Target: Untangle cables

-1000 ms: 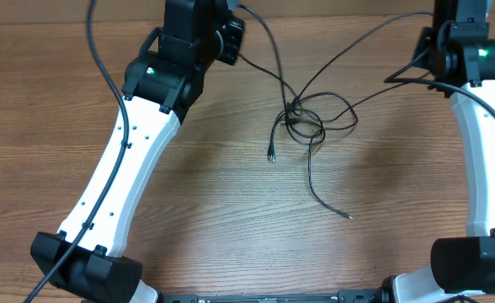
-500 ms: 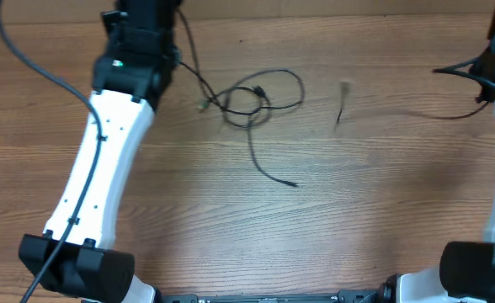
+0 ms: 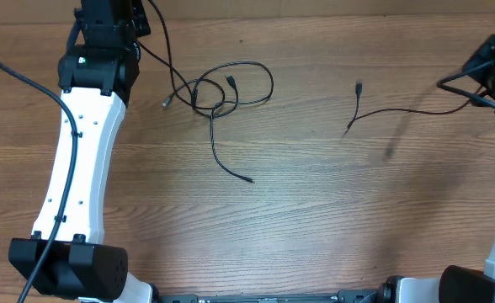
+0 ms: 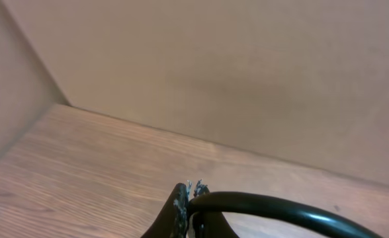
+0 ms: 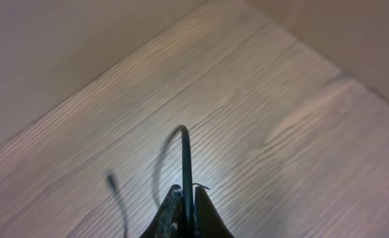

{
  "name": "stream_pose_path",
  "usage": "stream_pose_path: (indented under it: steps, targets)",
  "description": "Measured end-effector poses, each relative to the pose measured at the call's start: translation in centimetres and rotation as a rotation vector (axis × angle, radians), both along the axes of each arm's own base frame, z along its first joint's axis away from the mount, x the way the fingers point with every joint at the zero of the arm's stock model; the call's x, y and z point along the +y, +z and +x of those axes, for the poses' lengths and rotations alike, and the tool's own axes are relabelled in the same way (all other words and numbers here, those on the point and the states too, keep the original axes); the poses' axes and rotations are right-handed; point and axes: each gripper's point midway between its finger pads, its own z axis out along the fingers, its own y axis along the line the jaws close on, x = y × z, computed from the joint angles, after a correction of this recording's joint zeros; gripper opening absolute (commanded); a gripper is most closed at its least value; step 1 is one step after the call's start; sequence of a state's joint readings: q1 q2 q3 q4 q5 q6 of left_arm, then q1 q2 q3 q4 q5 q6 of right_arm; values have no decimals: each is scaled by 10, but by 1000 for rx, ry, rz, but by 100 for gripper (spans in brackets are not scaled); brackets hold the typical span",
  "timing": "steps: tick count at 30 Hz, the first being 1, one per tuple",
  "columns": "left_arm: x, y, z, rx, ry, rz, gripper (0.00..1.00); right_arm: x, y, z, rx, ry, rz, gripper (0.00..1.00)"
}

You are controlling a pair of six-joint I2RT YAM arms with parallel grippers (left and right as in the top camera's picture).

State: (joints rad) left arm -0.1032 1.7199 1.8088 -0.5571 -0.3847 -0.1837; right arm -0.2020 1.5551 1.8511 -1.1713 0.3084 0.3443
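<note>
A knotted bundle of thin black cables (image 3: pixel 227 87) lies on the wooden table at the upper left of centre, with one tail ending at a plug (image 3: pixel 249 179). A strand runs from it up to my left gripper (image 3: pixel 138 21), which is shut on that cable (image 4: pixel 267 206) in the left wrist view (image 4: pixel 193 192). A single separate cable (image 3: pixel 399 112) lies to the right, its plug end (image 3: pixel 359 85) free. My right gripper (image 3: pixel 481 74) is shut on this cable (image 5: pixel 185 155), seen in the right wrist view (image 5: pixel 184 195).
The wooden table (image 3: pixel 315 219) has a beige back wall (image 4: pixel 247 73) close behind both grippers. The left arm's white link (image 3: pixel 83 160) spans the left side. Thick black arm cables (image 3: pixel 20 71) hang at the far left.
Both arms have swung outward. The left dragged the knotted bundle to the left. The right pulled one cable out of the knot, and it now lies apart on the right.
</note>
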Motion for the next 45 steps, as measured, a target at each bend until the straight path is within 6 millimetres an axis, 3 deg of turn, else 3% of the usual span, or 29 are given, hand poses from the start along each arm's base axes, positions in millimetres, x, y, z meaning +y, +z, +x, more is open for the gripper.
stream_pose_path:
  steps: [4,7,15,20,25,31,36,37,39,42,45]
  targets:
    - [-11,-6,0,26,-59,-27,4,10,-3,2,6,53,33,4]
    - [-18,-11,-1,45,-96,-45,4,6,-2,1,10,42,14,4]
    - [-40,-22,-4,95,-211,-104,4,-32,31,16,-123,-69,-128,4]
    - [-65,-26,-8,119,-327,-123,4,-61,30,26,-144,-108,-157,4]
    - [-104,-27,-14,132,-448,-100,4,-102,-8,43,-80,-150,-149,4]
    - [-147,-27,-24,138,-557,-76,4,-156,-86,67,32,-178,-113,4]
    - [-170,-27,-30,141,-607,-71,4,-180,-123,72,72,-181,-86,5]
    - [-173,-27,-32,141,-615,-71,4,-183,-127,71,79,-182,-82,8]
    - [-179,-27,-34,141,-627,-70,4,-188,-133,69,92,-184,-79,30]
    - [-182,-27,-35,142,-634,-70,4,-193,-136,66,96,-188,-73,97]
    - [-185,-27,-36,142,-640,-69,4,-193,-137,65,98,-187,-70,100]
